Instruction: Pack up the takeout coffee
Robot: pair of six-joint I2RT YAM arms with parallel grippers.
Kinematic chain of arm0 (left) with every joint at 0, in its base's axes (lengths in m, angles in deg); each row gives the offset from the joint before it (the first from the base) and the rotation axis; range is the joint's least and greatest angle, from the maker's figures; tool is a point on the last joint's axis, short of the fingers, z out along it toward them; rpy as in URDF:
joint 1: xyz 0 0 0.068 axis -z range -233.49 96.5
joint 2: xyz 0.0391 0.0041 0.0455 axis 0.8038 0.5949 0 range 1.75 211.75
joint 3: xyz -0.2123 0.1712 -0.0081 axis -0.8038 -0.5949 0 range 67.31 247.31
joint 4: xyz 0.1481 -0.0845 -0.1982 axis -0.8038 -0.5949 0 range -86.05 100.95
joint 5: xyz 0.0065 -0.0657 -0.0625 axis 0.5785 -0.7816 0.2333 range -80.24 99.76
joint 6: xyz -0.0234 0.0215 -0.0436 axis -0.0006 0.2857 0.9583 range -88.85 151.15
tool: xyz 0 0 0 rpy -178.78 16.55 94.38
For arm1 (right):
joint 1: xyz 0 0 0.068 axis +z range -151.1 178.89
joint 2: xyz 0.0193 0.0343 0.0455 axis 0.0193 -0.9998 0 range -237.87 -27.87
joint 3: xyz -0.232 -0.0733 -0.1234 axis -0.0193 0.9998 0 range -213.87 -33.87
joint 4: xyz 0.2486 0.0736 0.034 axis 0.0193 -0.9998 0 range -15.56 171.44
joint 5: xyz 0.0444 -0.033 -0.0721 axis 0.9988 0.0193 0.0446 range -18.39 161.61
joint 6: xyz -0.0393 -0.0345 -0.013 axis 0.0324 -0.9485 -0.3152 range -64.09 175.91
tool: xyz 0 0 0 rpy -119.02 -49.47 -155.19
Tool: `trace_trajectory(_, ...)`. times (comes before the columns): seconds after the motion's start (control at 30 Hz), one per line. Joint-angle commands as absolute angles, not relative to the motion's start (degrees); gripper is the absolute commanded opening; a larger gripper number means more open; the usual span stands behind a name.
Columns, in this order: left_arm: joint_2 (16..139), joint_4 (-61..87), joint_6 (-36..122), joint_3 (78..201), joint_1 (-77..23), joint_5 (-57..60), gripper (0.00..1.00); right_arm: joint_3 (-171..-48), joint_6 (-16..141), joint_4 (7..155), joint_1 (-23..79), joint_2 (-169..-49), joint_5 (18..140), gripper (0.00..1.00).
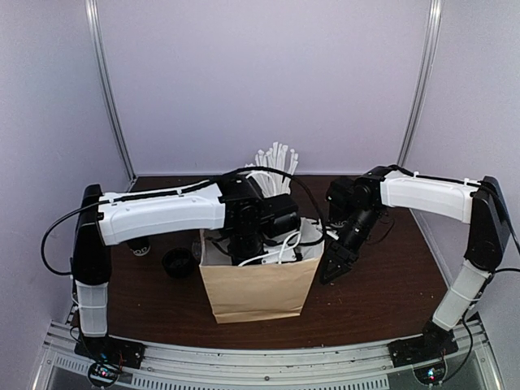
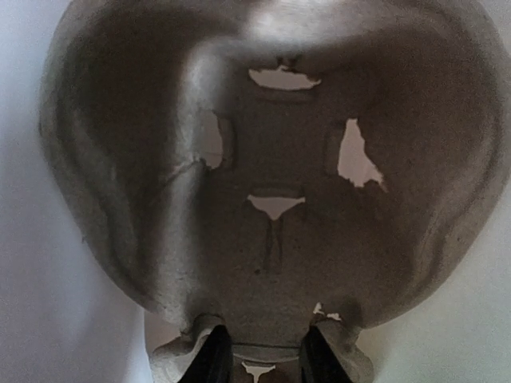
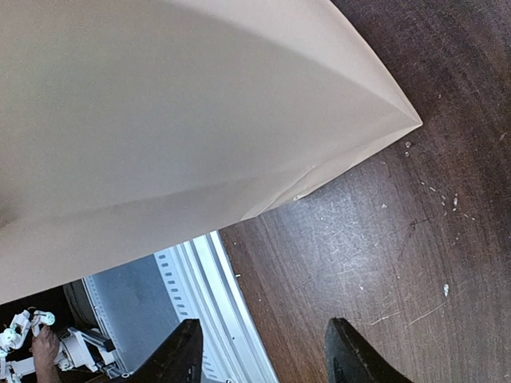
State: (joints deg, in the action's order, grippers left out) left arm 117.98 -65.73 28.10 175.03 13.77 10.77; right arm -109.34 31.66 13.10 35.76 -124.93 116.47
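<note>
Well, right jaws (apart) beside bag [image 1: 256, 288]

I'm working in a lab test cell: plain walls [image 1: 268, 81] and metal posts [image 1: 110, 89] behind the table [image 1: 382, 292], aluminium rail [image 1: 260, 357] along its near edge.

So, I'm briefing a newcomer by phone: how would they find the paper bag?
On the dark wooden table, look midway between the left arm and right arm. The paper bag stands upright, top open. It is the only tan, boxy thing, larger than the black round piece beside it.
</note>
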Motion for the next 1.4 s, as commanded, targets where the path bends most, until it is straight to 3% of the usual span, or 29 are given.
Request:
trace_trajectory(0.0,120.1,-64.4,26.9,173.1,13.5,7.7,0.25,-108.8,30.8,12.8,35.5,-123.9,115.7,0.57)
trace_trajectory(0.27,120.3,-64.8,26.6,172.5,13.5,6.9,0.3,-108.7,30.8,13.0,35.5,-123.9,115.7,0.57)
trace_trajectory(1.07,122.1,-60.6,27.9,169.9,12.8,5.2,0.28,-107.8,31.0,13.4,35.5,-122.6,115.7,0.58)
trace_trajectory(1.37,117.8,-61.9,28.5,171.9,12.8,6.5,0.43,-107.8,30.9,13.2,35.5,-121.8,115.2,0.58)
